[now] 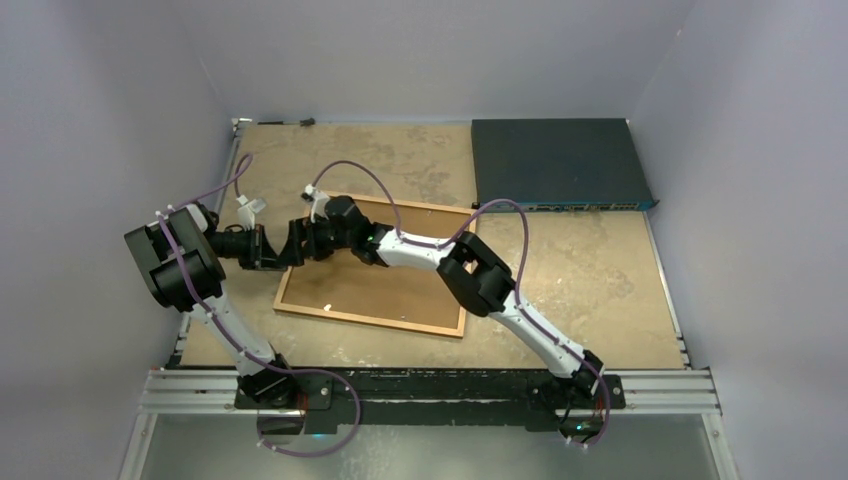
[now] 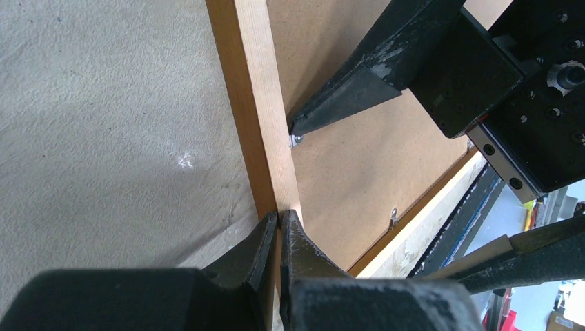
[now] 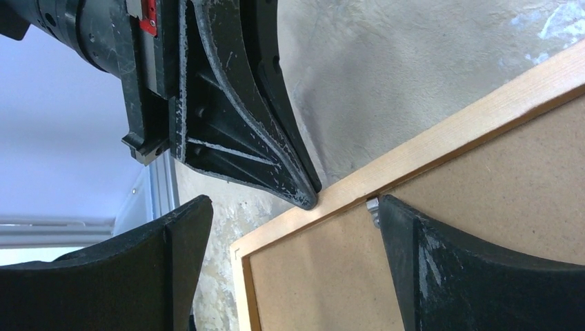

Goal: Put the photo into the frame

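1. Left gripper (image 2: 279, 219): clenched, its two fingers pressed tip to tip with nothing caught between them. The tips are set against the outer edge of the frame's (image 1: 370, 321) wooden rail, the one on the left side in the overhead view.
2. Right gripper (image 3: 293, 227): released, jaws spread wide and holding nothing. It straddles that same rail just beside the left gripper. One finger (image 3: 165, 269) hangs outside the frame over the table (image 1: 600, 280), and the other reaches in over the backing board (image 1: 390, 285).
3. From the left wrist, the tip of the inner right finger sits right at a small metal tab (image 2: 295, 140) on the inside edge of the rail, where rail and board meet. Whether it touches the tab cannot be told.
4. The frame lies flat and face down near the middle of the table, turned slightly askew to the table's edges. The plain brown backing board fills it and faces up.
5. A second metal tab (image 2: 393, 217) shows on the inside of another rail of the frame.
6. The two arms reach in from opposite sides and meet over that left-hand rail.
7. A dark blue flat box (image 1: 560, 165) sits at the far right of the table, with a row of small ports along its near edge. Its near-left corner is just beside the frame's far-right corner; whether they touch cannot be told.
8. Purple cables (image 1: 370, 175) loop along both arms.
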`<state>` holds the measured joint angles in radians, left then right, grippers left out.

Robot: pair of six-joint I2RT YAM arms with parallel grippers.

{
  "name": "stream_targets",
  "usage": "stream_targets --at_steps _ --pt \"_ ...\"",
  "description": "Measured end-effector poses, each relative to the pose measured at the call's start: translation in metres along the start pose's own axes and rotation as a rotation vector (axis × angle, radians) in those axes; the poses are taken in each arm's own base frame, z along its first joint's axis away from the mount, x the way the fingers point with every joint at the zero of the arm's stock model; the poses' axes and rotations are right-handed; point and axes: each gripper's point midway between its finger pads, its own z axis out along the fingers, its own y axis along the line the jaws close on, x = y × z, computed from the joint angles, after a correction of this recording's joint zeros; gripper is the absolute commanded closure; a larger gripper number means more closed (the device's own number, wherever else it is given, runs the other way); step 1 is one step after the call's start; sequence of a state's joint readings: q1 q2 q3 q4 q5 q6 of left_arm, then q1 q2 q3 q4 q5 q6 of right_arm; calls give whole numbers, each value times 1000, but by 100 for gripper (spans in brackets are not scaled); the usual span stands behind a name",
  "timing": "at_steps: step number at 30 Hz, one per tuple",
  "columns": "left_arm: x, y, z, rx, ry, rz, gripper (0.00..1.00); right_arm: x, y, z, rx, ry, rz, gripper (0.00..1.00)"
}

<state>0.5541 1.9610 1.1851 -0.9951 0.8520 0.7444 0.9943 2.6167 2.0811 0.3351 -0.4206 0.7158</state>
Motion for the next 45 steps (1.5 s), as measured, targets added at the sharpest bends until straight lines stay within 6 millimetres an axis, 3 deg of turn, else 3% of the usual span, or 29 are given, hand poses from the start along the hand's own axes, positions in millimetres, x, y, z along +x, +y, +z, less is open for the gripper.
stream_targets --at_steps 9,13,17,19,21,24,27,32,35,39,45 --pt "0 0 0 0 0 0 100 2 3 2 -50 28 -43 5" --pt "-1 -1 -2 2 3 -3 100 4 3 -10 -22 58 -113 6" --pt "-2 2 -13 -20 23 12 80 -3 16 -57 68 82 -231 11" --pt "-6 4 -22 -37 19 17 67 -17 37 -92 98 58 -313 16" --pt "-12 7 -34 -69 2 32 46 -26 57 -125 110 25 -379 21" --pt "-16 2 -53 -128 -16 58 34 -22 81 -176 132 -10 -453 23" --pt "-22 -9 -73 -190 -39 92 26 8 77 -197 179 18 -491 24" --pt "-27 -31 -98 -279 -66 159 24 94 39 -195 276 212 -513 26" --pt "-26 -37 -106 -321 -70 181 24 126 26 -195 308 293 -527 27" --pt "-19 -39 -109 -351 -54 184 24 129 23 -194 343 290 -555 32" --pt "-13 -41 -112 -376 -41 188 26 133 21 -189 393 276 -594 47"
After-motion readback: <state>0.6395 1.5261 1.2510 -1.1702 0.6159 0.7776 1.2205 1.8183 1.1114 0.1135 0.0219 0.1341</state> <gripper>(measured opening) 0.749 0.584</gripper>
